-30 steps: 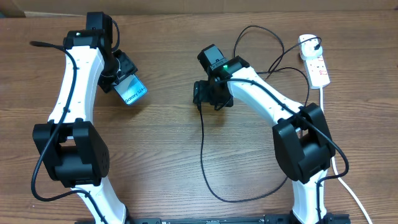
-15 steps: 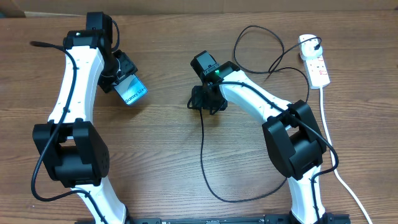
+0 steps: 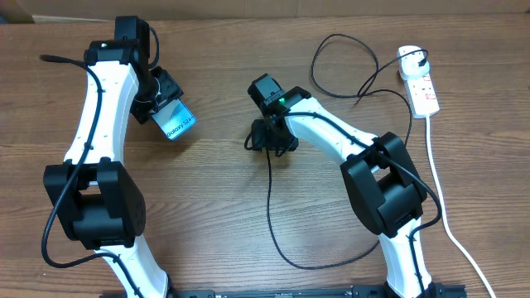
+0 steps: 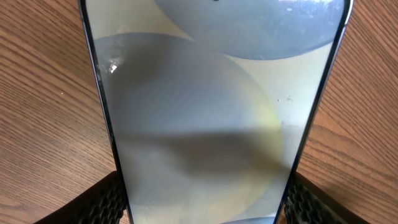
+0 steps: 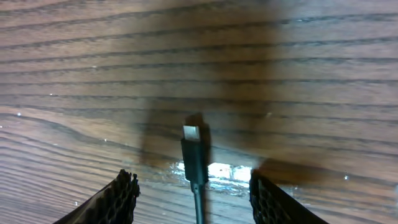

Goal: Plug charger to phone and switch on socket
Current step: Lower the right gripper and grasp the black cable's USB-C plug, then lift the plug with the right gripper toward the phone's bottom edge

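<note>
My left gripper [image 3: 164, 106] is shut on the phone [image 3: 176, 123], lit blue screen with "Galaxy" text, and holds it at the table's upper left. In the left wrist view the phone [image 4: 205, 93] fills the frame between the two fingers [image 4: 202, 202]. The charger is a thin black cable [image 3: 269, 199] looping over the table. Its plug tip [image 5: 194, 158] lies between the fingers of my right gripper [image 5: 194, 196], which is open and straddles it without touching. In the overhead view the right gripper [image 3: 269, 139] is at mid-table. The white socket [image 3: 422, 87] lies at the far right.
A thick white cord [image 3: 443, 223] runs from the socket down the right side. The black cable loops behind the right arm [image 3: 348, 50] to the black plug in the socket [image 3: 411, 56]. The cable [image 3: 58, 60] at the far left is my left arm's own wiring.
My right gripper has moved left and slightly toward the table's front, settling over the cable's free end. The left arm and phone have not moved.
</note>
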Controlling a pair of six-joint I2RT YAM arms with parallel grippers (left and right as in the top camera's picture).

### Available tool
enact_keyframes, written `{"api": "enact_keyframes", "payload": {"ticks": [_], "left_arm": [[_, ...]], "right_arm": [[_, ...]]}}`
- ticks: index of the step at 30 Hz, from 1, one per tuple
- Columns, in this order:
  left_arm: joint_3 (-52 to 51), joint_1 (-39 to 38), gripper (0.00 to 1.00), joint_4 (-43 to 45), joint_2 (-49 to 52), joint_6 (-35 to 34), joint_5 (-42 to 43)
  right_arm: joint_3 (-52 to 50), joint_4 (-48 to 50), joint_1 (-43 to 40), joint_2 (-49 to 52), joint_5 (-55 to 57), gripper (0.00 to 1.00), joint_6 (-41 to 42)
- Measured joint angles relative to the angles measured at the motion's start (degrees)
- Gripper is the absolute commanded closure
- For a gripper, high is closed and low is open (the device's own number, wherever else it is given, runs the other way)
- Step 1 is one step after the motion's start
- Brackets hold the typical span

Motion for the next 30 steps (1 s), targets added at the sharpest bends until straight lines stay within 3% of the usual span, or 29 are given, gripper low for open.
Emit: {"api": "enact_keyframes", "payload": {"ticks": [4,10,19,24,30], "left_arm": [[0.0,0.0,0.49,-0.3,0.0,0.0,0.0],[0.0,0.0,0.49,-0.3,0.0,0.0,1.6],[0.0,0.0,0.49,-0.3,0.0,0.0,5.5],[0.0,0.0,0.49,0.0,0.0,-1.4,15.0],[0.0,0.0,0.49,0.2,0.0,-8.3,25.7]], "right_arm": [[0.0,-0.2,0.0,0.0,0.0,0.31,0.0],[2.1,-5.5,-1.6,0.0,-0.3,0.03,-0.4],[11.1,-11.4,-7.6,-1.0,-9.7,0.00,-2.3],[12.0,-8.4,-8.8,-4.3,-21.9,0.00,-2.8],[12.5,-3.5,-9.9,-5.6,-35.5,0.00,-0.5]]}}
